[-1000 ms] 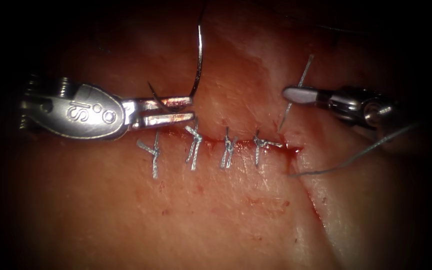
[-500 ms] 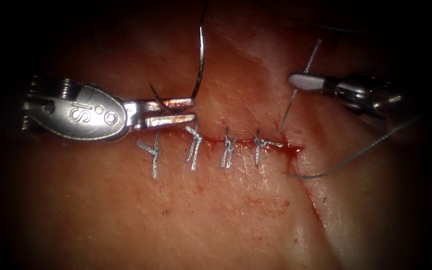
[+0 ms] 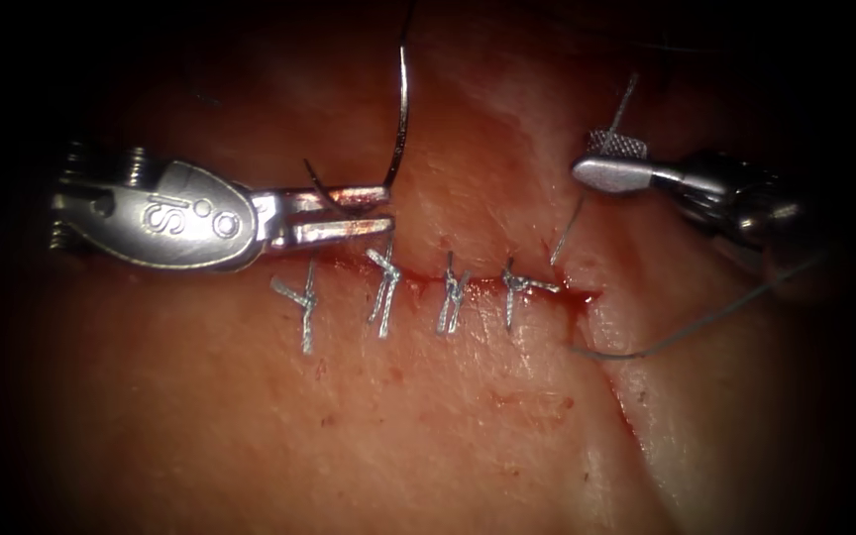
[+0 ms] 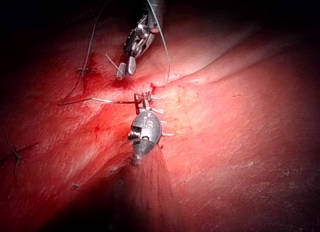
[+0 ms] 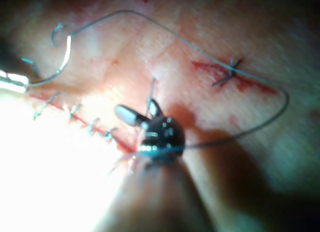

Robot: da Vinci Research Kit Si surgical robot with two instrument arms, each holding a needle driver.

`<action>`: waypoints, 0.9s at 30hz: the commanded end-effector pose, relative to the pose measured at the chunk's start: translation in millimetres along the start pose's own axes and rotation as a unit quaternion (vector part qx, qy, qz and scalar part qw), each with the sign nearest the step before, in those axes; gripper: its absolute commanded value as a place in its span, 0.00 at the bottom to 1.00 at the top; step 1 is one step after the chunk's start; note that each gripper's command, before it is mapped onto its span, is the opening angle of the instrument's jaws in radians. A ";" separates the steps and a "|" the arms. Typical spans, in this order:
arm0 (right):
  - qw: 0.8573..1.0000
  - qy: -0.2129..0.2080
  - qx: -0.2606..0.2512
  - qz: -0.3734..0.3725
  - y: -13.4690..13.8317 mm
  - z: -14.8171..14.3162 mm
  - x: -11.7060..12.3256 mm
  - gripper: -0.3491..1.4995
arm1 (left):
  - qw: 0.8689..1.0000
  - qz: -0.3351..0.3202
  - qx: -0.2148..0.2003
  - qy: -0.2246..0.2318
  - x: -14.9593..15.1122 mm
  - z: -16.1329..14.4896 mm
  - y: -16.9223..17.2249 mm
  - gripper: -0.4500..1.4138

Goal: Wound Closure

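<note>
My left tool [image 3: 386, 210] lies over the left end of the cut, its jaws shut on the curved needle [image 3: 400, 119] near one end of its curve. The long arc rises free above the tissue [image 3: 428, 426]; the short end hooks out to the left of the jaws. My right tool [image 3: 588, 156] hangs above the cut's right end with its jaws open around a short upright thread end [image 3: 569, 228] that comes out of the tissue there. In the right wrist view the right tool [image 5: 136, 109] stands by the stitch row, with the needle [image 5: 64, 61] beyond it.
Several knotted stitches [image 3: 453, 297] cross the cut. Its right end [image 3: 582, 294] gapes a little and holds red fluid. A long thread [image 3: 705, 319] runs from there off to the right. In the left wrist view the left tool [image 4: 140, 99] lies over the stitches.
The right tool's jaws, shut on the upright thread end before, have opened. That tool rose slightly with the thread first. The left tool and needle shifted only a little.
</note>
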 end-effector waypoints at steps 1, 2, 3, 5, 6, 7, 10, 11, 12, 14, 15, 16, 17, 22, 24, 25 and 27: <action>1.000 -0.019 0.002 -0.006 -1.0 -1.0 -1.5 0.99 | 1.000 -0.002 0.001 0.001 -0.6 1.0 -0.4 0.00; 0.999 -0.034 0.006 -0.014 -1.6 -2.0 -2.2 0.99 | 1.000 -0.005 -0.001 0.000 -0.8 1.2 -0.7 0.00; 0.999 -0.040 0.008 -0.016 -2.1 -2.6 -2.6 0.99 | 1.000 -0.004 -0.001 0.000 -1.0 1.4 -1.2 0.00; 0.998 -0.054 0.013 -0.029 -3.2 -4.3 -3.7 0.99 | 1.000 -0.005 -0.005 -0.003 -1.8 1.9 -2.1 0.00; 0.998 -0.059 0.016 -0.033 -3.6 -5.0 -4.1 0.99 | 1.000 -0.007 -0.005 -0.004 -2.2 2.1 -2.4 0.00; 0.997 -0.064 0.018 -0.038 -4.0 -5.7 -4.5 0.99 | 1.000 -0.008 -0.006 -0.007 -2.8 2.2 -2.8 0.00; 0.995 -0.083 0.021 -0.058 -5.2 -7.7 -5.7 0.99 | 1.000 -0.015 -0.007 -0.015 -4.4 2.6 -3.7 0.00; 0.994 -0.089 0.021 -0.066 -5.5 -8.1 -5.9 0.99 | 1.000 -0.017 -0.008 -0.019 -5.3 2.7 -4.1 0.00; 0.992 -0.097 0.018 -0.073 -5.8 -8.6 -6.2 0.99 | 0.999 -0.021 -0.010 -0.023 -6.0 2.8 -4.4 0.00; 0.991 -0.104 0.020 -0.082 -6.6 -9.4 -6.4 0.99 | 0.999 -0.031 -0.015 -0.036 -8.4 3.3 -4.9 0.00; 0.991 -0.104 0.020 -0.088 -6.8 -9.5 -6.3 0.99 | 0.998 -0.037 -0.015 -0.039 -9.2 3.5 -5.0 0.00; 0.990 -0.105 0.020 -0.090 -6.9 -9.5 -6.3 0.99 | 0.998 -0.042 -0.016 -0.043 -10.1 3.7 -5.1 0.00; 0.990 -0.105 0.020 -0.090 -7.0 -9.5 -6.2 0.99 | 0.998 -0.048 -0.015 -0.046 -10.7 3.9 -5.2 0.00; 0.990 -0.101 0.023 -0.100 -7.1 -9.2 -6.0 0.99 | 0.991 -0.121 -0.020 -0.054 -12.9 4.3 -5.9 0.42; 0.989 -0.102 0.024 -0.103 -7.2 -9.1 -6.1 0.99 | 0.985 -0.158 -0.021 -0.060 -13.1 4.3 -6.1 0.72; 0.989 -0.102 0.024 -0.103 -7.2 -9.1 -6.1 0.99 | 0.983 -0.172 -0.022 -0.063 -13.2 4.2 -6.2 0.79; 0.989 -0.102 0.024 -0.103 -7.1 -9.0 -6.2 0.99 | 0.978 -0.191 -0.027 -0.075 -13.2 3.8 -6.4 0.87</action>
